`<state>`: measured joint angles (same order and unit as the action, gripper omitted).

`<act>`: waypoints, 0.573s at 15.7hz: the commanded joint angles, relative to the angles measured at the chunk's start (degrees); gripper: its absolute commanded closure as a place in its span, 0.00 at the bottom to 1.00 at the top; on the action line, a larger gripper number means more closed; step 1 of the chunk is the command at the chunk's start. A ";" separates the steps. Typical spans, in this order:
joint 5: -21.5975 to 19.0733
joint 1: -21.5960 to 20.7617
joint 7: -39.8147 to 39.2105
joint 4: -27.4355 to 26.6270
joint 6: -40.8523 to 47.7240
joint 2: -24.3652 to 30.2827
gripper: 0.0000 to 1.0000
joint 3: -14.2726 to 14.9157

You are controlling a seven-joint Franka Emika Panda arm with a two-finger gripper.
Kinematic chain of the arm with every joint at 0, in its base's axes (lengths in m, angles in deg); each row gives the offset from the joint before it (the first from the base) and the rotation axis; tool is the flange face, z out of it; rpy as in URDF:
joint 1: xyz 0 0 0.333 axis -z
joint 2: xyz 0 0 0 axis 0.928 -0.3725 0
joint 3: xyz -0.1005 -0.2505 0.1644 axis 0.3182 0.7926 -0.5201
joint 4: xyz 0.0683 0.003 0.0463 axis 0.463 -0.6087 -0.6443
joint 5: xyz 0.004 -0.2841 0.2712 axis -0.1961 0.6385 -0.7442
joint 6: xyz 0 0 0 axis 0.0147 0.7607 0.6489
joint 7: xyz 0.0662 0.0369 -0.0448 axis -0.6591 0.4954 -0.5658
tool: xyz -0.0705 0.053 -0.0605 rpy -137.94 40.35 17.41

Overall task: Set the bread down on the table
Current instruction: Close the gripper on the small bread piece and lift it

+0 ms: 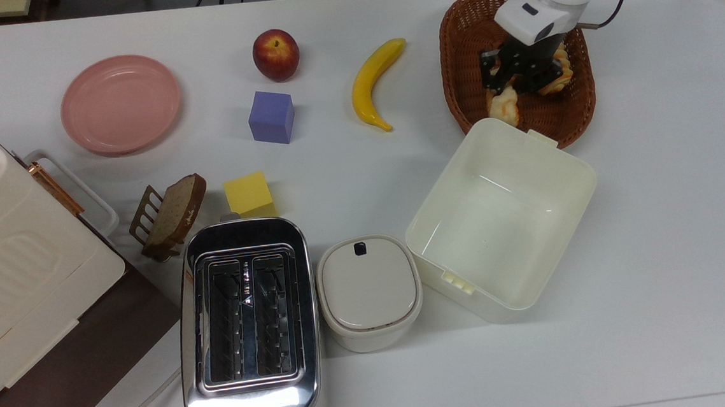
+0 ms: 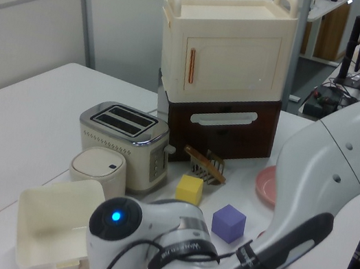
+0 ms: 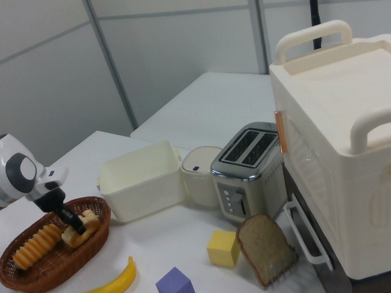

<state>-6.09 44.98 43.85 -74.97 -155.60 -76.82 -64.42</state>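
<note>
The bread (image 1: 501, 103), a small cream bun with orange bumps, lies in the near-left part of the brown wicker basket (image 1: 454, 56), close to its rim. My gripper (image 1: 511, 88) is shut on the bread's upper end. In the right view the gripper (image 3: 70, 223) grips the bread (image 3: 83, 227) in the basket (image 3: 33, 281). A longer orange-striped spiral roll (image 1: 559, 71) lies in the basket beside it. The white table (image 1: 656, 208) spreads out all around.
An open cream box (image 1: 470, 285) stands right below the basket in the top view. A banana (image 1: 373, 81), apple (image 1: 275, 54), purple cube (image 1: 271, 117), yellow cube (image 1: 247, 192), pink plate (image 1: 121, 103), toaster (image 1: 248, 326), lidded pot (image 1: 368, 289) and toast in a rack (image 1: 175, 213) lie to the top view's left.
</note>
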 commanded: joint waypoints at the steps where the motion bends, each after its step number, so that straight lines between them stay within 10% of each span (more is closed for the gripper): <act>1: 1.57 0.29 -1.33 0.42 2.80 1.81 1.00 1.30; 9: 1.49 -0.94 -5.03 0.34 7.37 9.10 1.00 2.97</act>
<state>-5.19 46.04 40.27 -73.60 -150.89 -72.08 -62.59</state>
